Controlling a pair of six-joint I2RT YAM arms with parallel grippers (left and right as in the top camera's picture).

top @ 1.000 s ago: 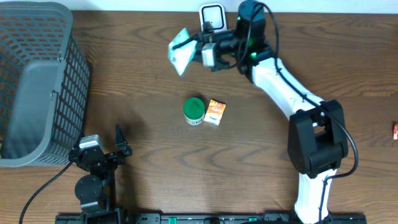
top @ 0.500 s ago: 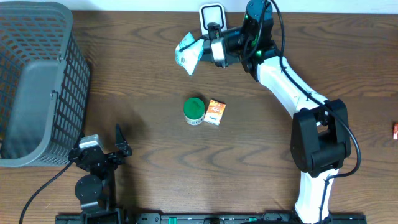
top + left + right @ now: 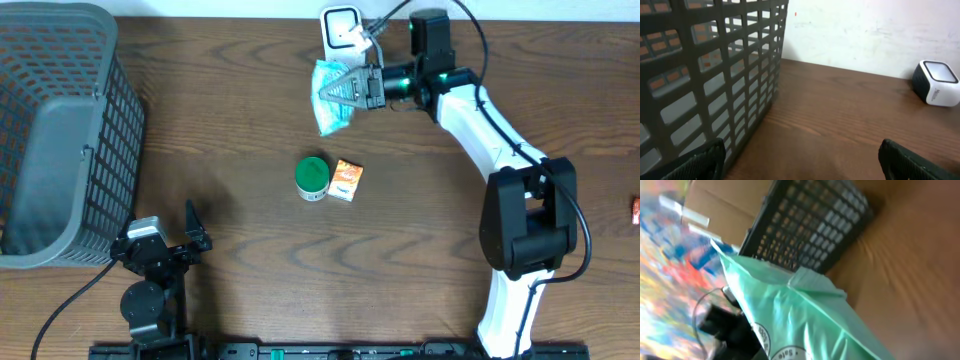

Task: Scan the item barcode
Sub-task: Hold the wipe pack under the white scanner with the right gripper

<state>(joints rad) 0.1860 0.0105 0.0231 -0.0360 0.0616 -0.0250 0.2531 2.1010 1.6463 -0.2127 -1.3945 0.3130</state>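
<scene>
Right gripper (image 3: 362, 88) is clamping shut on one edge of a mint-green pouch (image 3: 330, 100), and the arm is reaching across the far side of the table to do it. It is holding the pouch just in front of the white barcode scanner (image 3: 341, 25), close beside it but not touching as far as the overhead view is showing. That placement is probably serving the scan. Gripping by the edge is leaving the broad printed face free to be turned toward the scanner's window. In the right wrist view the pouch is covering the lower middle of the frame with a round printed seal, but no barcode is showing, so which face is carrying it cannot be told.

Left gripper (image 3: 195, 228) is sitting wide open and holding nothing at the near left of the table, well apart from the work and seemingly parked out of the way.

A green-lidded jar (image 3: 312, 177) and a small orange box (image 3: 346, 181) are standing just beside each other mid-table, likely waiting their turn. The grey mesh basket (image 3: 120, 120) at the left is showing only its grey floor, with no item visible inside.
</scene>
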